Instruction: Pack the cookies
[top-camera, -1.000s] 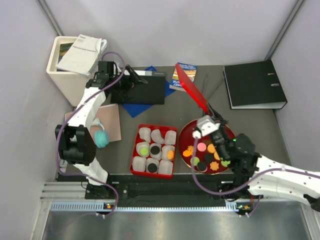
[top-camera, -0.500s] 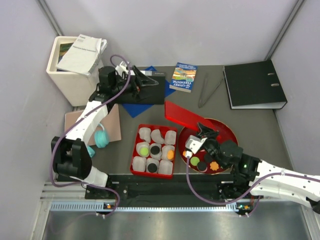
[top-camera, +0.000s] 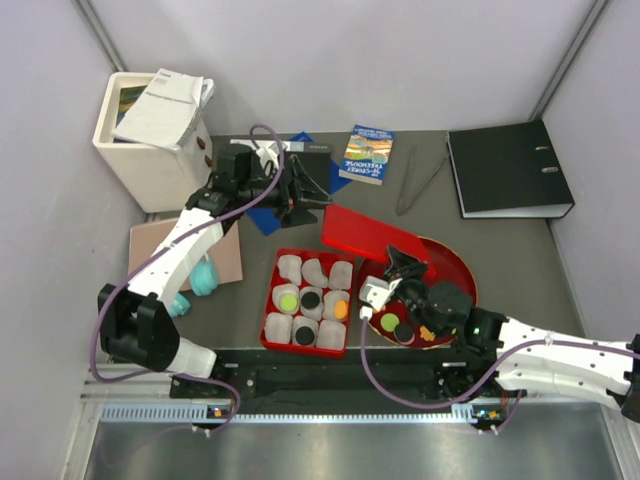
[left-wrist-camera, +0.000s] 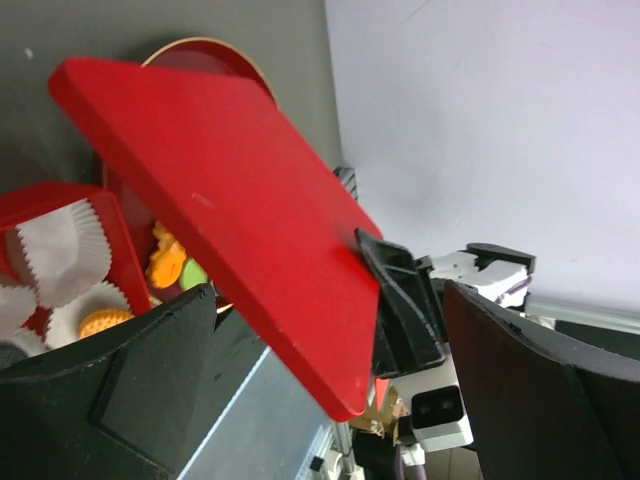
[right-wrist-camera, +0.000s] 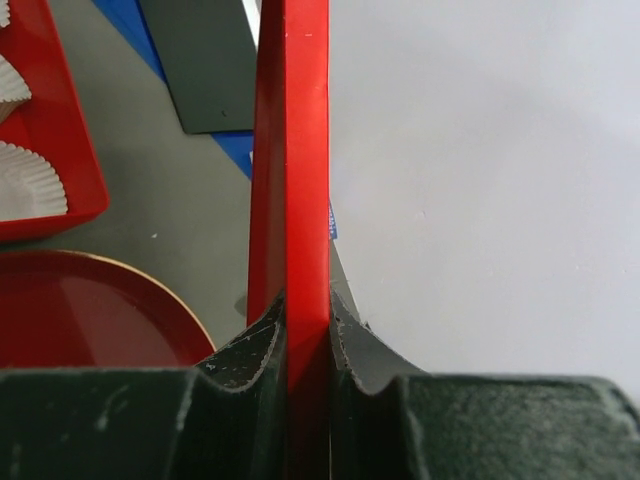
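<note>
Pinching the edge of a flat red rectangular plastic lid (top-camera: 372, 238) between its two dark fingers, the right gripper (right-wrist-camera: 300, 322) is holding that lid tilted in the air above a round red plate (top-camera: 461, 266). The fingers are pressing on both faces of the lid, as the right wrist view is showing. The left gripper (top-camera: 308, 190) is reaching in from the far left with its fingers spread wide. The lid's far end is sitting between them in the left wrist view, and no clamping is showing there.

The cookies are lying in two places. A green disc (top-camera: 288, 300), a black disc (top-camera: 311, 299) and an orange disc (top-camera: 341, 309) are resting in white crinkled paper liners (top-camera: 290, 266) inside a red rectangular plastic tray (top-camera: 268, 312), which is standing just left of the plate. More cookies, among them an orange flower shape (left-wrist-camera: 165, 265), are lying on the plate, partly hidden under the right arm.
</note>
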